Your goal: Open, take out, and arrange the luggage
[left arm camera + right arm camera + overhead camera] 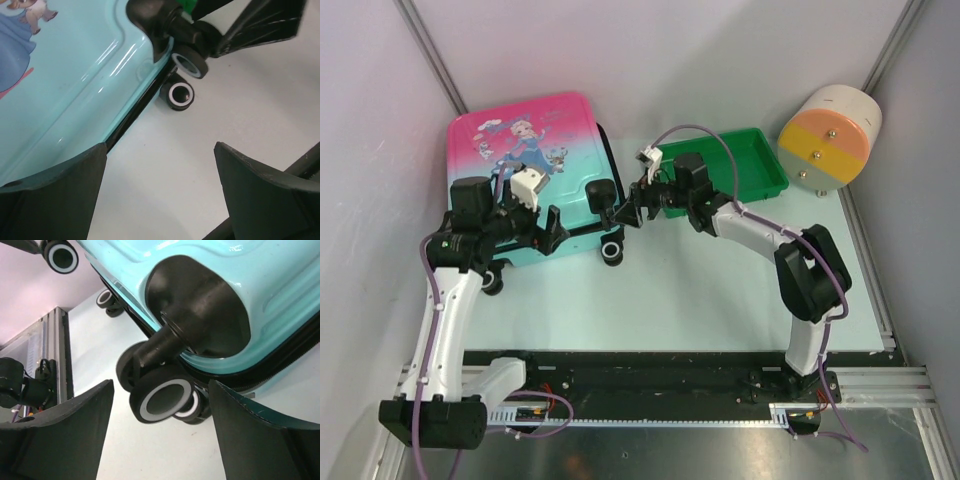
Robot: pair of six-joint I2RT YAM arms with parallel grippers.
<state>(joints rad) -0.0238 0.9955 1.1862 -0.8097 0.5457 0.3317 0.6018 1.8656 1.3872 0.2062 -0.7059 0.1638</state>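
Teal-pink luggage point(525, 170) lies closed; right gripper point(618, 215), jaws apart, faces its corner wheel point(165, 401); left gripper point(552, 228), likewise apart, at near edge.

Luggage point(525, 150): pink-to-teal gradient, cartoon print; wheels point(165, 400) black, white-ringed. Tray point(752, 165): green. Cylinder point(828, 135): white, orange face.

The pale bench point(700, 300) carries three things along its far side. A closed suitcase point(525, 170) lies flat at the far left, its black wheels point(611, 250) toward the middle. A green tray point(775, 160) sits just right of it. A white-and-orange cylinder point(828, 135) rests at the far right corner, just beside the tray.
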